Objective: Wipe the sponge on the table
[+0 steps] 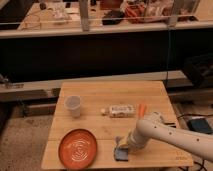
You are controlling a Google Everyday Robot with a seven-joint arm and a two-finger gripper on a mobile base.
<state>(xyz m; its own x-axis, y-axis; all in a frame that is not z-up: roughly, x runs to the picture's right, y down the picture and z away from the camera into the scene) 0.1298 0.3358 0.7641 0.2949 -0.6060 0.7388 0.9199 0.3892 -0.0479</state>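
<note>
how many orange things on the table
2: the orange plate front left on the table, an orange stick right of the bottle. The gripper is at the sponge, possibly hiding more.

On your table (150, 95), the cup (73, 105) stood back left, with the labelled bottle (119, 110) to its right. The plate (78, 148) lay front left. Just right of it, by the front edge, lay the sponge (120, 155), the gripper (123, 144) directly upon it. A workbench (100, 20) ran behind.
</note>
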